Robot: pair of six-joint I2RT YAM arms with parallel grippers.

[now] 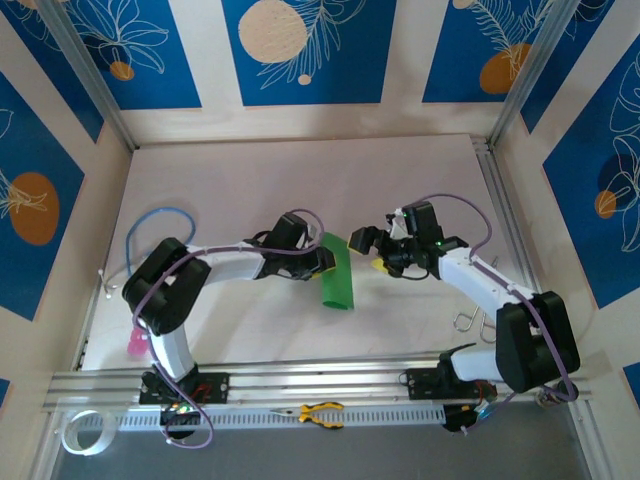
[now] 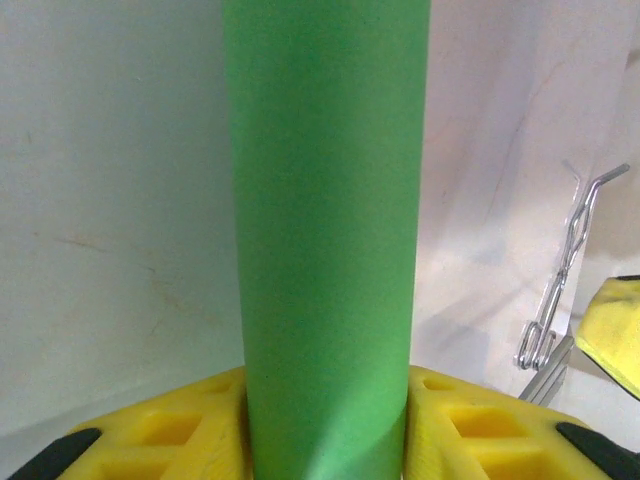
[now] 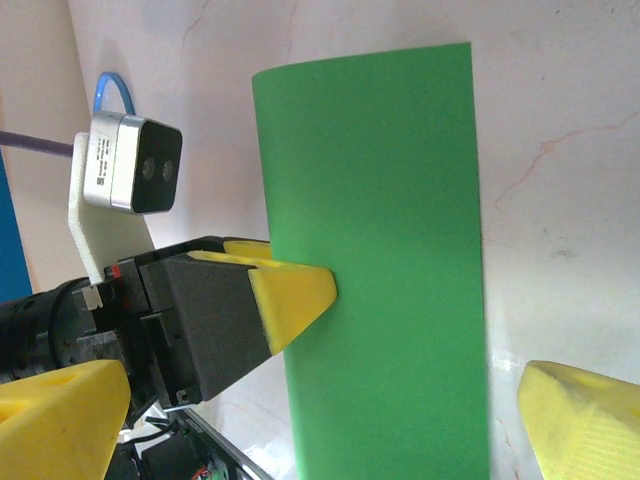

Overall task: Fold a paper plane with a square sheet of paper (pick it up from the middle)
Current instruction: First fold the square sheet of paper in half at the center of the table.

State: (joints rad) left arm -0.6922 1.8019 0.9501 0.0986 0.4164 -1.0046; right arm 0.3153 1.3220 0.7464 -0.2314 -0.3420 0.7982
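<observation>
Left fingers (image 2: 170, 440) pinch the green paper (image 1: 337, 280); right fingers (image 3: 585, 410) spread apart, just beside it.

White table (image 1: 300, 180) bearing blue cable loop (image 1: 160, 212), pink object (image 1: 137, 343), wire hook (image 1: 472, 322)

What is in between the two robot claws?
The green paper, pinched by the left gripper, lies between it and the open right gripper; the top view shows it.

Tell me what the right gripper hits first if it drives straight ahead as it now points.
The right gripper would likely meet the square sheet of paper first: it sits dead ahead, pinched by the left gripper. Depth is unclear.
</observation>
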